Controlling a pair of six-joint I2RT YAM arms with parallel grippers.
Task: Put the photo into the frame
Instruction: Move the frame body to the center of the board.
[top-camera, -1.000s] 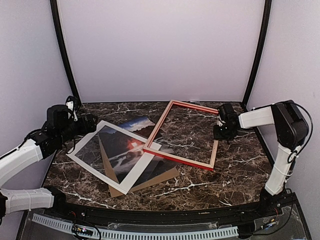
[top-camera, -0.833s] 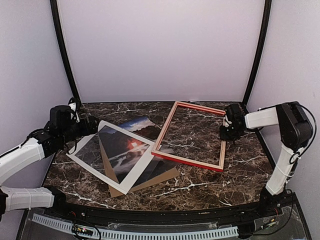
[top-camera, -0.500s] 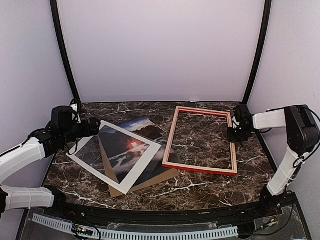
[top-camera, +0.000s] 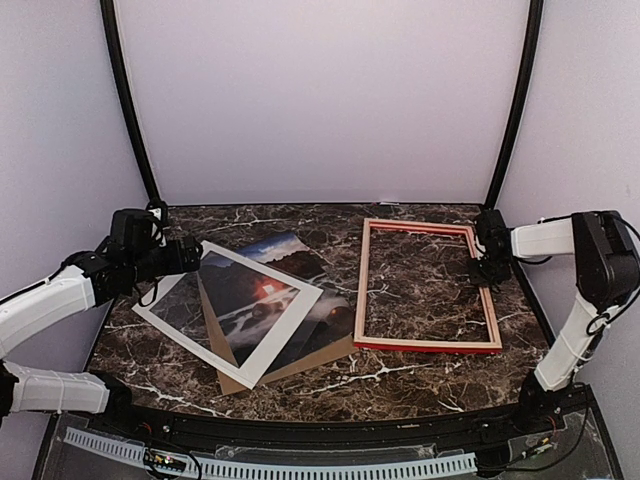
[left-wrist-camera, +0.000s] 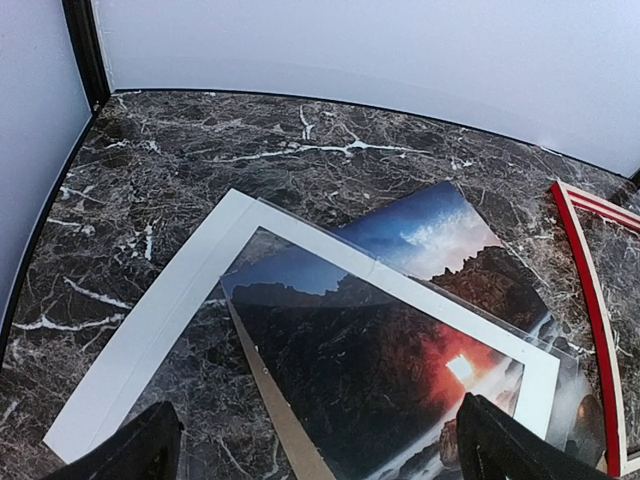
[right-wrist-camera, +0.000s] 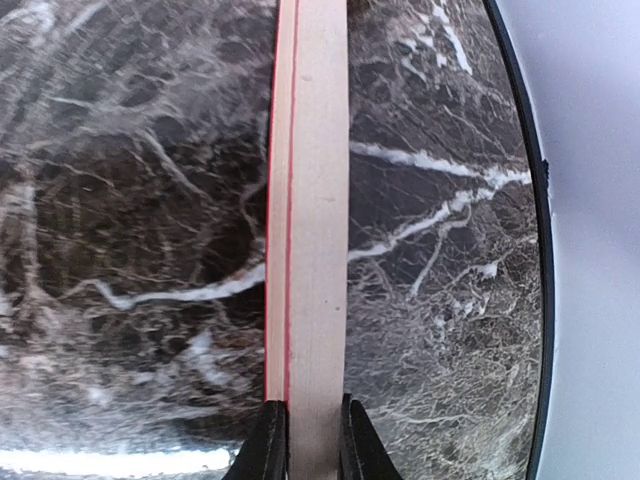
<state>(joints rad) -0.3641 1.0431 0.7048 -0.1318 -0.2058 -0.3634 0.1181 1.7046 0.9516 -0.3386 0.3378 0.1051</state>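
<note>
Right gripper: the right gripper (top-camera: 487, 266) (right-wrist-camera: 305, 440) was closed on the frame (top-camera: 425, 346) (right-wrist-camera: 315, 200), its two fingers pinching the far-right rail from either side.
Rail in grip: pale wood faced up in the wrist view, with a thin red line along its left side.
Left gripper: the left gripper (top-camera: 190, 255) (left-wrist-camera: 320, 455) stood wide open, holding nothing, above the left part of the table and aimed at the pile of sheets.
Frame: it sat on the right half of the table, nearly square to the table's edges, with bare marble showing through its opening.
Photo: the photo (top-camera: 283, 250) (left-wrist-camera: 420, 225) lay left of centre, its bluish end sticking out toward the back, its red-orange glow showing through the window of the white mat board (top-camera: 190, 348) (left-wrist-camera: 150, 330) that lay askew on top of it.
Backing board: the brown backing board (top-camera: 300, 367) lay under both, one corner reaching just beside the frame's near-left corner; whether they touched could not be told.
Surface: the table (top-camera: 400, 390) was dark brown marble with white veins and a black rim.
Room: pale, plain walls stood on three sides, with two black posts (top-camera: 125, 100) rising at the back corners.
Change from a second before: the frame had been turned at an angle, its near-left corner lying over the mat board and photo; it had since swung round and shifted right, off the pile. The right gripper had moved with it toward the right wall. The left gripper had edged slightly toward the sheets, and the sheets themselves had not moved.
</note>
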